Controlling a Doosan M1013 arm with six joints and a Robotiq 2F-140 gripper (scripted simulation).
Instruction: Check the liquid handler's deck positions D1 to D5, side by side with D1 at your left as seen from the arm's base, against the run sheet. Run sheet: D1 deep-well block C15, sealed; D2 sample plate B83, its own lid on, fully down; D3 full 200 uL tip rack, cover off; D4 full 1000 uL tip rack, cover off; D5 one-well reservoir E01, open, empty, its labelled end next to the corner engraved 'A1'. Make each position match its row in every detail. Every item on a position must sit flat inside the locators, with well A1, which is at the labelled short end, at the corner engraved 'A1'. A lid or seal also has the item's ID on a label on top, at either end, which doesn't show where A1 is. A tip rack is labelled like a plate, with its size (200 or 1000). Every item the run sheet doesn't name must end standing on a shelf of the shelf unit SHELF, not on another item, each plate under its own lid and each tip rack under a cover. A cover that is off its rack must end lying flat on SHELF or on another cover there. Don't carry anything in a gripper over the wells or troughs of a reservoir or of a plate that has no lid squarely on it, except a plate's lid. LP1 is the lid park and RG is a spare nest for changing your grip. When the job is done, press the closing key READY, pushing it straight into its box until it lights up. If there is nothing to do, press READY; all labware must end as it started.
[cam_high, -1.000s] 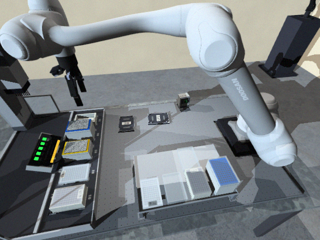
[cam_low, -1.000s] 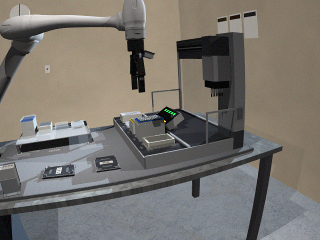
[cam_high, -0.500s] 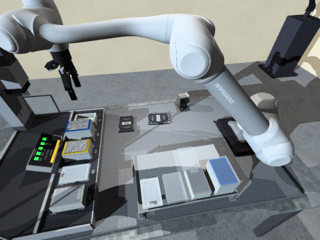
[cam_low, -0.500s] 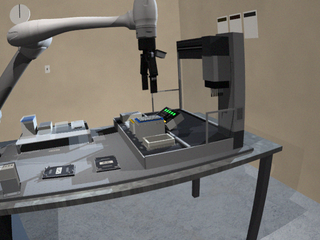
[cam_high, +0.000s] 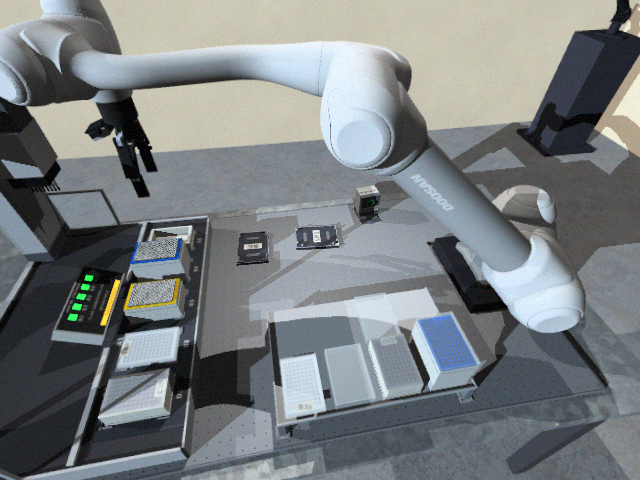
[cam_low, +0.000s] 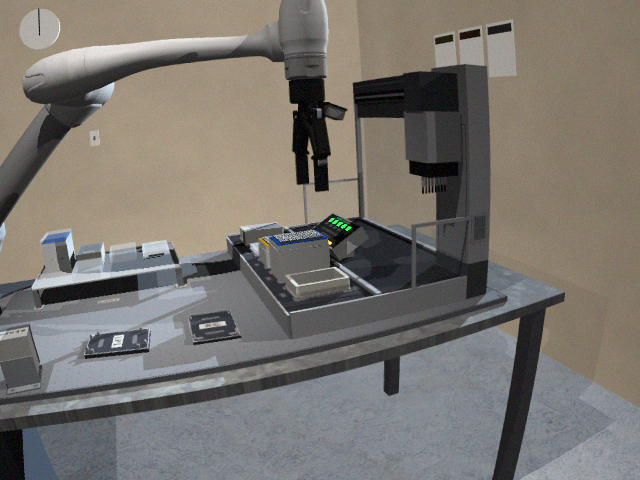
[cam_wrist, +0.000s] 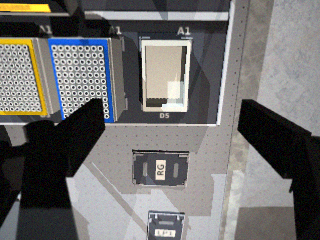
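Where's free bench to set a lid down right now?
RG nest and LP1 park both look vacant. A bare bench strip runs between the deck tray and SHELF. Crowded: all five deck positions are filled, and SHELF's front row is packed.

uncovered tip racks (cam_high: 156, 253): 2 (blue, yellow) | nests (cam_high: 252, 246): 2 | green lamps (cam_high: 81, 295): 5

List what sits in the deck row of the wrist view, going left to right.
Yellow-framed tip rack → blue-framed tip rack → open reservoir at D5. The jaws hang open and hold nothing, above the reservoir.
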